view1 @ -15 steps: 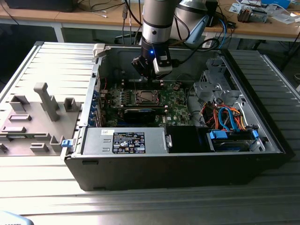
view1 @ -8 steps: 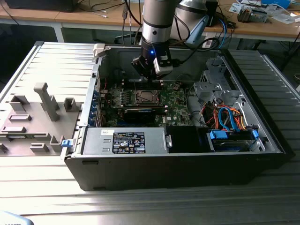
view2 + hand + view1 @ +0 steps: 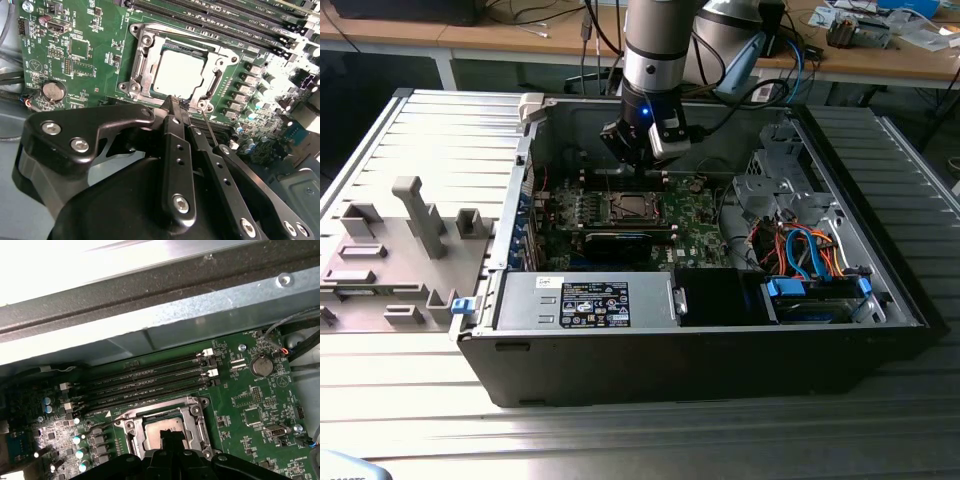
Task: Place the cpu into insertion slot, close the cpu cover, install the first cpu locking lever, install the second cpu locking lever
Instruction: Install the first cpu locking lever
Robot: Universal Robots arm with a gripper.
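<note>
My gripper (image 3: 177, 102) hangs just at the edge of the socket (image 3: 176, 70) on the green board (image 3: 95, 55), fingers pressed together, holding nothing. The chip (image 3: 177, 74) lies flat in the socket, face up, its sides square with the metal cover (image 3: 145, 60) closed around it. If I push down crooked, I might scrape the thin lever (image 3: 212, 127) beside my fingertips or slip off it.

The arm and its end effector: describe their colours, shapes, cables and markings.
In the exterior view, the arm is a thick silver-grey cylinder with a black band, a blue light glowing near its lower end, and black and blue cables hanging beside it. In the second wrist view, the end effector is matte black, built from flat linkage plates joined by silver screws, narrowing to slim fingers.
</note>
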